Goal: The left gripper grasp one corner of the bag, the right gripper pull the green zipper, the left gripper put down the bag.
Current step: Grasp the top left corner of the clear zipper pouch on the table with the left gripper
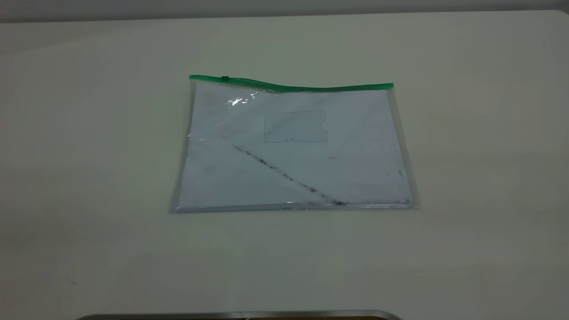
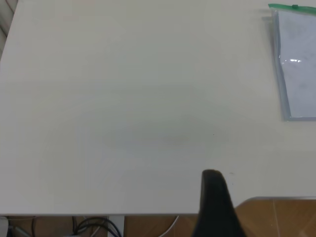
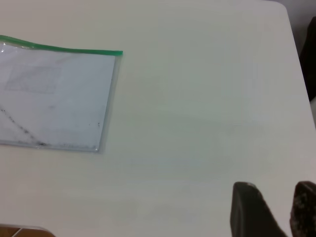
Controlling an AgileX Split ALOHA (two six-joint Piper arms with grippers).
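The bag [image 1: 293, 151] lies flat on the white table, clear plastic with white paper inside, a card pocket and a dark diagonal streak. The green zipper [image 1: 289, 86] runs along its far edge, with the slider tab [image 1: 225, 78] near the left end. Neither gripper shows in the exterior view. The left gripper [image 2: 213, 187] hangs over the table's near edge, well apart from the bag [image 2: 298, 64] and its zipper [image 2: 291, 7]. The right gripper [image 3: 274, 190] is open and empty above bare table, far from the bag [image 3: 54, 98] and the zipper [image 3: 64, 49].
The white table [image 1: 466, 178] spreads wide around the bag. A metal-rimmed edge [image 1: 240, 314] sits at the front of the exterior view. Cables [image 2: 94, 227] hang below the table's edge in the left wrist view.
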